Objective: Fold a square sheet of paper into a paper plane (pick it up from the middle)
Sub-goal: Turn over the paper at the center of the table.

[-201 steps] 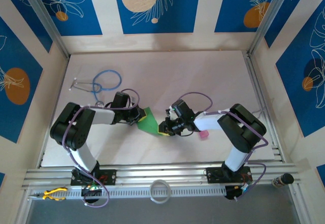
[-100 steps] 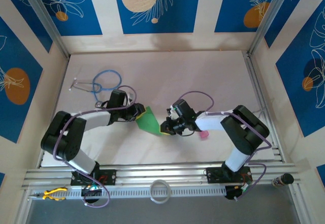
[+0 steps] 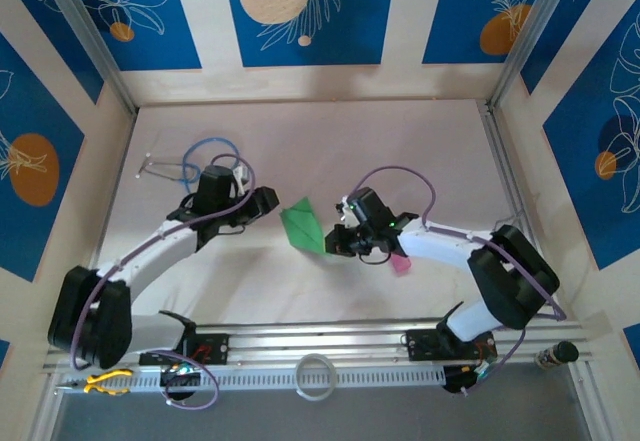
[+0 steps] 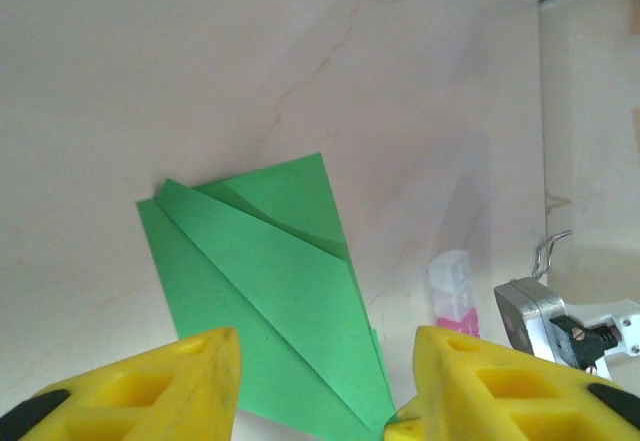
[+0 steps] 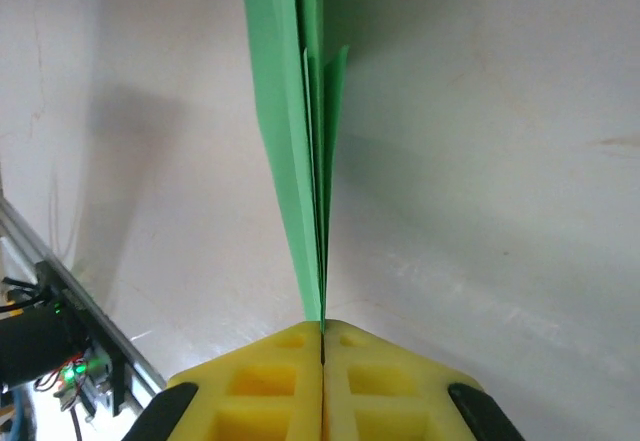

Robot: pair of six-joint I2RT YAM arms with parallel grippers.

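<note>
White tabletop [image 3: 420,151] lay open beyond the right gripper [image 5: 322,333] clamping the paper plane [image 5: 295,141]; left gripper [image 4: 322,366] gaped, seemingly empty.

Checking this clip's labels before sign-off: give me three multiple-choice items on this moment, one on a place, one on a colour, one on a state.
1. Where does the stethoscope lie?
A. At the far left of the table.
B. By the right arm's base.
C. On top of the paper.

2. What colour is the folded paper?
A. Red.
B. Green.
C. White.

3. How do the right jaws stand?
A. Wide open over bare table.
B. Shut on the folded paper.
C. Shut on a bottle.

Answers:
1 A: the top view shows its blue tubing at the table's far left.
2 B: it is bright green in both wrist views.
3 B: the right wrist view shows the yellow fingers pressed together, with the paper rising from between them.
</note>
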